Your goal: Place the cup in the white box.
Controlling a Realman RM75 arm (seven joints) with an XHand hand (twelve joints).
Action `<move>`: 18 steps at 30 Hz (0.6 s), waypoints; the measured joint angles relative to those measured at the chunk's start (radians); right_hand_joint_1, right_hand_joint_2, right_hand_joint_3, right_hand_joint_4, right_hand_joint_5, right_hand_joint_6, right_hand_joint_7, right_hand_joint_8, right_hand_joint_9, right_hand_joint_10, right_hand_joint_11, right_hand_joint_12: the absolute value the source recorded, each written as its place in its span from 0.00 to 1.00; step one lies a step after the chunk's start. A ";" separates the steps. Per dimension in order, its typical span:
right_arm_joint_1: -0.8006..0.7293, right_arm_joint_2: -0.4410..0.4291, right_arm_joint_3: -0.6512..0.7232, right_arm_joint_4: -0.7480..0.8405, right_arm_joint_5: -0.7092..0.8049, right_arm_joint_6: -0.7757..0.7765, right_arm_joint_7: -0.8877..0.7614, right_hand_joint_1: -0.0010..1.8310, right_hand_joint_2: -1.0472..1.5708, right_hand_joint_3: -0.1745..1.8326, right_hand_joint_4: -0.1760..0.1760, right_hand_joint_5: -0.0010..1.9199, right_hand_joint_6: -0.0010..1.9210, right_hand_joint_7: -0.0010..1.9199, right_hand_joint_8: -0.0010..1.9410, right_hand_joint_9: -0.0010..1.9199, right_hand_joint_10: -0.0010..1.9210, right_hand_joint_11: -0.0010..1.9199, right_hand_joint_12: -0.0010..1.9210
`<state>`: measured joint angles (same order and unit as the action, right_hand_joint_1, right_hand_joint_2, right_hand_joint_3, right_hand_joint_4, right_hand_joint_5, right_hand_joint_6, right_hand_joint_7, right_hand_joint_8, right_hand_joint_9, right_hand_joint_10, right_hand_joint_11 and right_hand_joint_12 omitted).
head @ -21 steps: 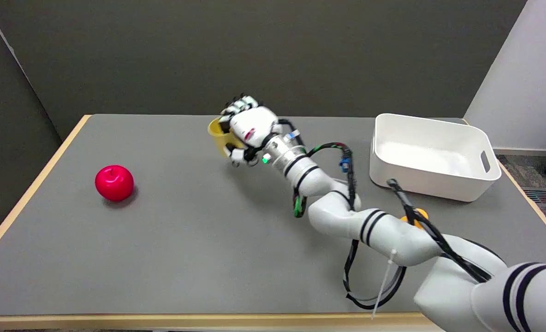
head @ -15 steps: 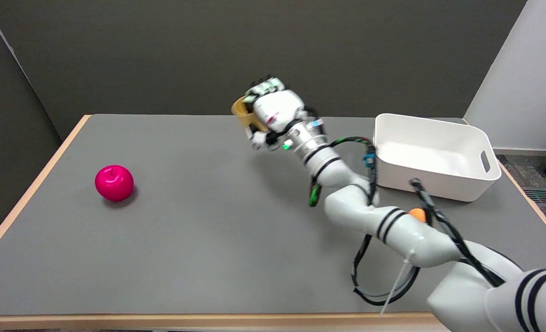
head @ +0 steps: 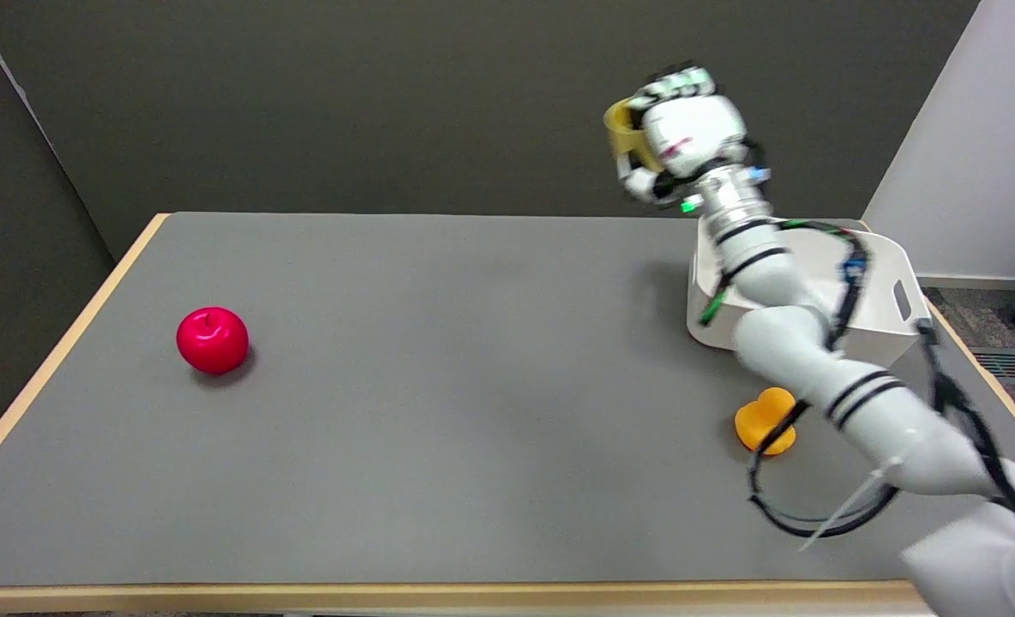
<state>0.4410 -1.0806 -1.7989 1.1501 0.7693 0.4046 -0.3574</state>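
- One right hand (head: pixel 683 137) is gripping the yellow cup (head: pixel 623 135), fingers curling around it.
- White box (head: pixel 893 287) is lying below-right of the fingers.

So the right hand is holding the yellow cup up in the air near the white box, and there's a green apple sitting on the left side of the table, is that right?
Not quite: the apple is red, not green, as the head view shows. The rest holds: the right hand holds the yellow cup up in the air near the white box, and the apple sits on the left side of the table.
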 measured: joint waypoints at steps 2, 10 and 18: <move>-0.023 0.030 0.036 0.024 0.025 -0.002 -0.021 0.49 0.79 0.39 0.64 0.35 0.84 0.19 0.30 0.10 0.37 0.03 0.51; -0.166 0.145 0.225 0.133 0.120 -0.010 -0.097 0.49 0.79 0.39 0.64 0.35 0.84 0.19 0.30 0.10 0.37 0.03 0.51; -0.329 0.196 0.366 0.212 0.166 -0.012 -0.136 0.49 0.79 0.39 0.65 0.35 0.84 0.19 0.30 0.10 0.38 0.03 0.51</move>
<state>0.1119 -0.8846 -1.4333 1.3616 0.9355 0.3927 -0.4934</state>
